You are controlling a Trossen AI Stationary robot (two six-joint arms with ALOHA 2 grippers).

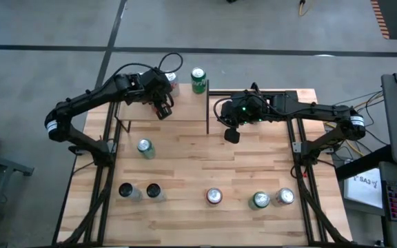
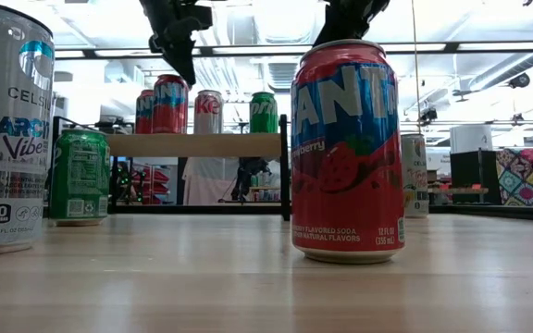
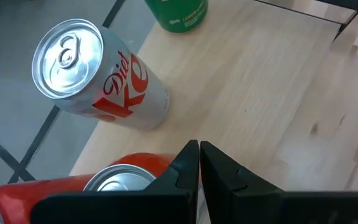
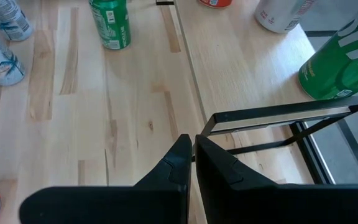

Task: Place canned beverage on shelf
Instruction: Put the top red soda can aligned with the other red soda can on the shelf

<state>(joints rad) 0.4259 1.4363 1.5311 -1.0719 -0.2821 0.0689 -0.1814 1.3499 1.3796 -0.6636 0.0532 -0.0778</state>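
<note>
The shelf (image 1: pixel 185 107), a light board with black posts, stands at the table's far left. On its far part stand a green can (image 1: pixel 198 79), a Diet Coke can (image 3: pixel 98 74) and a red can (image 3: pixel 123 177). My left gripper (image 1: pixel 163 110) hangs shut above the shelf board (image 3: pixel 260 93), just near of those cans, holding nothing. My right gripper (image 1: pixel 231 134) hangs shut and empty above the table, just right of the shelf's near right corner post (image 4: pixel 291 115). More canned beverages stand on the table, among them a green-topped can (image 1: pixel 145 147) and a red Fanta can (image 2: pixel 345 153).
Along the table's near part stand two dark-topped cans (image 1: pixel 125 190), a red can (image 1: pixel 214 197), a green can (image 1: pixel 259 200) and a silver can (image 1: pixel 284 197). The near half of the shelf board holds another red can. A black frame with cables (image 1: pixel 302 138) stands at the right.
</note>
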